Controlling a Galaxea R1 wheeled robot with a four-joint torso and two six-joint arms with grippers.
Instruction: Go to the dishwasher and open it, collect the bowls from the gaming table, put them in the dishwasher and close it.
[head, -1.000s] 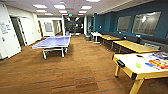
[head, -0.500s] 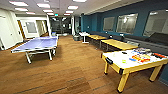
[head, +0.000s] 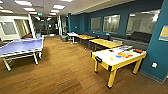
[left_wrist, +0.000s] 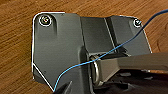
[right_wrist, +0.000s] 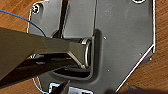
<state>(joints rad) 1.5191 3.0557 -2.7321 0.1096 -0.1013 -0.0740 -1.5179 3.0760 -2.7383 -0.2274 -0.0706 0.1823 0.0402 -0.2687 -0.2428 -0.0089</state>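
Gaming table (head: 117, 58) at four o'clock, small items on its glossy top.
Bowls indistinct; probably light, slippery, best taken by rims. Gripper state: cannot tell.

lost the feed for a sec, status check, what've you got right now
Pincers: can't tell, open or shut. Gaming table ahead on the right, small colourful items on top. Ping-pong table off to the left. Wood floor between.

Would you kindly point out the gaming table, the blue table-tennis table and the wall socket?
gaming table (head: 110, 57): head view, bare white part of its top.
blue table-tennis table (head: 21, 46): head view, middle of its blue top.
wall socket (head: 154, 65): head view, its white faceplate.
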